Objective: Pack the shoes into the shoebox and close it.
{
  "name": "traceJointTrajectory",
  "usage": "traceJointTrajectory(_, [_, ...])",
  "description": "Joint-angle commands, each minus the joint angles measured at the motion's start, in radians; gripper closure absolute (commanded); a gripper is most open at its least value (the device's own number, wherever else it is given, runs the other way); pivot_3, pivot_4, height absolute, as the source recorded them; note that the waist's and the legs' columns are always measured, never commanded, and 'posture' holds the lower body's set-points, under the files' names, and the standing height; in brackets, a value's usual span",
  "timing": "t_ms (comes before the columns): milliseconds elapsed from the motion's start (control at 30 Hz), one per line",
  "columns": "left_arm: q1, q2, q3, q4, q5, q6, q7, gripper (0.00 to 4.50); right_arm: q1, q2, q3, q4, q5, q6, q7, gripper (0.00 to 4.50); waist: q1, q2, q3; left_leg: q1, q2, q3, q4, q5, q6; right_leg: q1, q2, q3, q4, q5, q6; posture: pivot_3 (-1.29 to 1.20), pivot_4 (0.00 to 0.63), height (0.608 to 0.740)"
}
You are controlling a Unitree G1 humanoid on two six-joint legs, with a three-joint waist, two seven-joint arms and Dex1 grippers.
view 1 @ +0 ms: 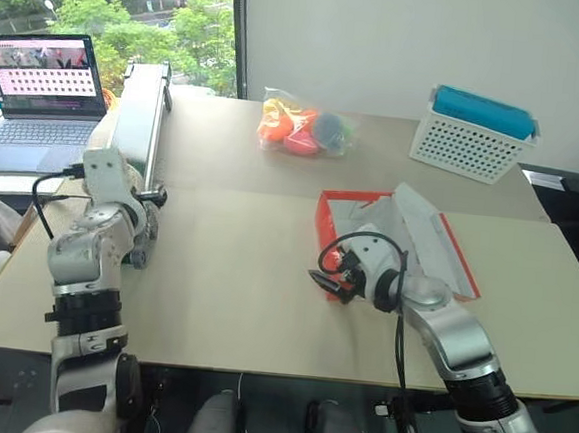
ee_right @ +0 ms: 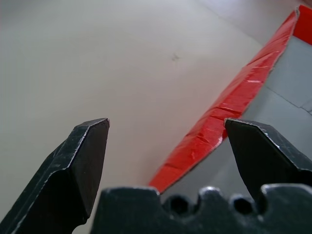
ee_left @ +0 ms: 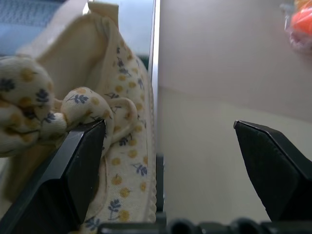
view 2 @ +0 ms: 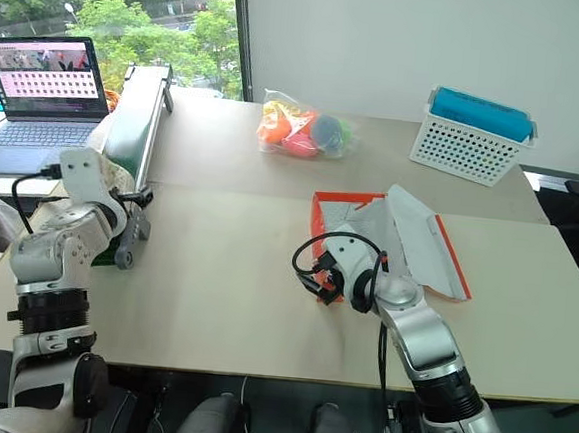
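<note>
Left claw [ee_left: 168,170]: spread wide, holding nothing — one finger [ee_left: 80,165] just beside a cream, flower-printed shoe [ee_left: 117,146] at the bench's [view 1: 233,292] left edge.
Right claw [ee_right: 168,165]: spread wide, empty, poised over the shoebox's [view 1: 335,215] red near wall.
Shoebox: on the bench, lid open, white paper inside.
Progress: early — no shoe visibly packed; packing and closing remain.

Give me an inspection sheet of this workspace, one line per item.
Surface: tan table, seam across the middle.
Job's things: shoebox open, white paper lining showing; a cream floral shoe against the left gripper's finger.
Clutter: clear bag of toys; white basket with teal top.
Grippers: left open, shoe not gripped; right gripper open at the box's near edge.
Cables: black cables on both wrists.
Surroundings: laptop, window, white wall.
</note>
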Motion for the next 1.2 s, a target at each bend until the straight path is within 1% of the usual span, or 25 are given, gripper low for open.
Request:
traceJointTrajectory(33, [0.012, -0.043, 0.026, 0.028, -0.02, 0.071, 0.033, 0.0, -0.001, -0.012, -0.023, -0.012, -0.013, -0.003, 0.0, 0.06, -0.001, 0.0, 0.0, 0.002, 0.0, 0.0, 0.0, 0.0, 0.0, 0.001, 0.0, 0.0, 0.0, 0.0, 0.0, 0.0, 0.15, 0.699])
traceJointTrajectory(133, [0.019, -0.069, 0.033, 0.036, -0.026, 0.086, 0.044, 0.0, 0.0, -0.014, -0.027, -0.014, -0.018, -0.002, -0.004, 0.06, -0.001, 0.003, -0.001, 0.005, 0.0, 0.0, -0.001, 0.0, 0.0, 0.003, 0.0, 0.001, 0.001, 0.0, 0.0, 0.0, 0.15, 0.699])
traceJointTrajectory(233, [0.018, -0.073, 0.025, 0.039, -0.015, 0.078, 0.048, 0.0, 0.001, -0.015, -0.035, -0.01, -0.021, 0.0, -0.012, 0.06, -0.001, 0.006, -0.002, 0.006, 0.0, 0.0, -0.001, 0.0, -0.001, 0.003, 0.0, 0.001, 0.001, 0.0, 0.0, 0.0, 0.15, 0.699])
traceJointTrajectory(267, [0.018, -0.074, 0.025, 0.04, -0.013, 0.074, 0.05, 0.52, 0.001, -0.015, -0.036, -0.009, -0.021, 0.0, -0.014, 0.0, -0.001, 0.007, -0.002, 0.006, 0.0, 0.0, -0.002, 0.0, -0.001, 0.003, 0.0, 0.001, 0.001, 0.0, 0.0, 0.0, 0.15, 0.699])
traceJointTrajectory(300, [0.014, -0.075, 0.03, 0.046, -0.015, 0.067, 0.053, 0.65, 0.002, -0.014, -0.038, -0.01, -0.021, 0.003, -0.018, 0.0, 0.0, 0.007, -0.002, 0.006, 0.0, 0.0, -0.001, 0.0, -0.001, 0.003, 0.0, 0.001, 0.001, 0.0, 0.0, 0.0, 0.15, 0.699])
traceJointTrajectory(367, [0.005, -0.074, 0.037, 0.057, -0.016, 0.059, 0.057, 1.44, 0.003, -0.013, -0.041, -0.009, -0.023, 0.007, -0.025, 0.0, 0.001, 0.007, -0.002, 0.006, 0.0, 0.0, -0.002, 0.0, -0.001, 0.003, 0.0, 0.001, 0.001, 0.0, 0.0, 0.0, 0.15, 0.699])
traceJointTrajectory(400, [0.003, -0.072, 0.035, 0.062, -0.015, 0.054, 0.057, 1.71, 0.002, -0.013, -0.042, -0.008, -0.023, 0.007, -0.026, 0.0, 0.003, 0.007, -0.002, 0.006, 0.0, 0.0, -0.001, 0.0, -0.001, 0.003, 0.0, 0.001, 0.001, 0.0, 0.0, 0.0, 0.15, 0.699])
traceJointTrajectory(533, [-0.004, -0.066, 0.032, 0.076, -0.014, 0.045, 0.058, 3.27, -0.001, -0.01, -0.043, -0.005, -0.025, 0.009, -0.028, 0.0, 0.008, 0.007, -0.002, 0.006, 0.0, 0.0, -0.001, 0.0, -0.001, 0.003, 0.0, 0.001, 0.001, 0.0, 0.0, 0.0, 0.15, 0.699])
traceJointTrajectory(633, [-0.007, -0.065, 0.03, 0.082, -0.016, 0.043, 0.06, 4.25, -0.002, -0.007, -0.046, -0.005, -0.024, 0.011, -0.031, 0.0, 0.01, 0.007, -0.002, 0.006, 0.0, 0.0, -0.001, 0.0, -0.001, 0.003, 0.0, 0.001, 0.001, 0.0, 0.0, 0.0, 0.15, 0.699])
traceJointTrajectory(667, [-0.009, -0.065, 0.03, 0.084, -0.017, 0.044, 0.059, 4.45, -0.003, -0.007, -0.047, -0.004, -0.025, 0.012, -0.034, 0.0, 0.01, 0.007, -0.002, 0.006, 0.0, 0.0, -0.001, 0.0, -0.001, 0.004, 0.0, 0.001, 0.001, 0.0, 0.0, 0.0, 0.15, 0.699])
traceJointTrajectory(800, [-0.012, -0.064, 0.017, 0.09, -0.011, 0.042, 0.057, 4.45, -0.006, -0.007, -0.052, -0.001, -0.024, 0.016, -0.039, 0.0, 0.012, 0.007, -0.002, 0.006, 0.0, 0.0, -0.001, 0.0, -0.001, 0.004, -0.001, 0.001, 0.001, 0.0, 0.0, 0.0, 0.15, 0.699])
traceJointTrajectory(900, [-0.014, -0.074, 0.016, 0.077, -0.01, 0.0, 0.06, 4.45, -0.007, -0.008, -0.057, -0.002, -0.023, 0.019, -0.041, 0.0, 0.013, 0.008, -0.003, 0.006, 0.0, 0.0, -0.001, 0.0, -0.001, 0.004, -0.001, 0.001, 0.001, 0.0, 0.0, 0.0, 0.15, 0.699])
traceJointTrajectory(967, [-0.016, -0.077, 0.004, 0.054, -0.005, -0.073, 0.048, 4.45, -0.008, -0.007, -0.058, -0.002, -0.023, 0.021, -0.042, 0.0, 0.017, 0.008, -0.002, 0.006, 0.0, 0.0, -0.001, 0.0, -0.001, 0.004, -0.001, 0.001, 0.001, 0.0, 0.0, 0.0, 0.15, 0.699])
traceJointTrajectory(1067, [-0.013, -0.077, -0.039, 0.0, 0.048, -0.239, 0.062, 4.45, -0.007, -0.004, -0.058, -0.001, -0.024, 0.023, -0.042, 0.0, 0.025, 0.007, -0.002, 0.004, 0.0, 0.0, -0.001, 0.001, -0.001, 0.003, -0.001, 0.001, 0.001, 0.0, 0.0, 0.0, 0.15, 0.699])
traceJointTrajectory(1100, [-0.007, -0.079, -0.061, -0.026, 0.072, -0.301, 0.067, 4.45, -0.007, -0.004, -0.058, -0.001, -0.025, 0.023, -0.042, 0.0, 0.026, 0.006, -0.001, 0.004, 0.0, 0.0, -0.001, 0.001, -0.001, 0.002, -0.001, 0.001, 0.001, 0.0, 0.0, 0.0, 0.15, 0.699])
traceJointTrajectory(1200, [0.002, -0.094, -0.098, -0.07, 0.104, -0.404, 0.075, 4.45, -0.008, 0.0, -0.055, 0.001, -0.029, 0.023, -0.042, 0.0, 0.025, 0.002, 0.001, -0.002, 0.0, 0.0, -0.001, 0.001, -0.001, -0.002, 0.0, 0.0, -0.001, 0.001, -0.001, 0.0, 0.15, 0.699])
